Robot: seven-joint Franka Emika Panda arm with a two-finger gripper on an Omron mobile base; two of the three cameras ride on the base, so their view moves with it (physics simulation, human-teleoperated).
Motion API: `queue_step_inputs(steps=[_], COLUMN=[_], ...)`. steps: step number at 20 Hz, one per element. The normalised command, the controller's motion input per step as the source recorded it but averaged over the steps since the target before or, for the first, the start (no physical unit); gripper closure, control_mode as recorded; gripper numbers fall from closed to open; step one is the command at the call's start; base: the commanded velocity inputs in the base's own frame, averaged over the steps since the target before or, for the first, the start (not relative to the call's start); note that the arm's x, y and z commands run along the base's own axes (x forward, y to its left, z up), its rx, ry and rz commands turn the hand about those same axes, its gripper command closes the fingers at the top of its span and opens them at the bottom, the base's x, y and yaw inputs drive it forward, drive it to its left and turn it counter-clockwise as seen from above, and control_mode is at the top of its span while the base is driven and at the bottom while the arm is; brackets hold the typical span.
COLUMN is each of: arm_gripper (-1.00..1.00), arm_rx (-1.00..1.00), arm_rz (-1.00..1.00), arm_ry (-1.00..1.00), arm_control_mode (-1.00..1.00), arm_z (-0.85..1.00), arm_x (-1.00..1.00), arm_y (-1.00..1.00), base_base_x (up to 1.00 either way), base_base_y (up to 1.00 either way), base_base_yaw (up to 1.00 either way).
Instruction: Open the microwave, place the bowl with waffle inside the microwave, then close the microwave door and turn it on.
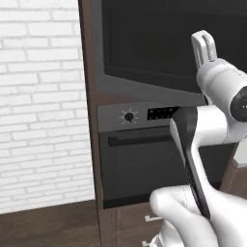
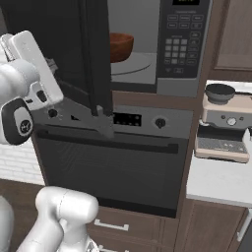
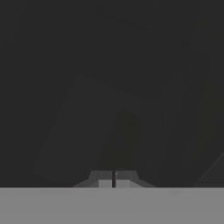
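Note:
The microwave (image 2: 183,47) sits in brown wood cabinetry with its door (image 2: 93,54) swung partway out to the left. Inside, a brown bowl (image 2: 120,45) rests on the glass turntable; the waffle is hidden by the bowl's wall. In the left base view the door's (image 1: 159,43) dark glass outer face fills the top. My gripper (image 3: 113,178) is shut with nothing between its fingertips and points straight at the dark glass from very close. The white hand is at the door's outer side.
Below the microwave is an oven (image 2: 113,162) with a knob (image 1: 129,116), display and horizontal bar handle. A coffee machine (image 2: 224,123) stands on the pale counter (image 2: 216,182) to the right. A white brick wall (image 1: 43,106) lies to the left.

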Motion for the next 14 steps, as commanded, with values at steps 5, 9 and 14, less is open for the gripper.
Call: queue_step_inputs(steps=[5, 9, 14], arm_gripper=[1.0, 1.0, 1.0], arm_rx=[0.0, 0.02, 0.02], arm_rz=[0.11, 0.09, 0.08], arm_ry=[0.0, -0.04, 0.0], arm_control_mode=[-1.0, -1.0, -1.0], arm_z=[0.0, 0.0, 0.0], arm_x=[1.0, 1.0, 1.0], arm_y=[-0.06, -0.13, -0.16], base_base_x=[0.0, 0.0, 0.0], base_base_y=[0.0, 0.0, 0.0], base_base_yaw=[0.0, 0.0, 0.0])
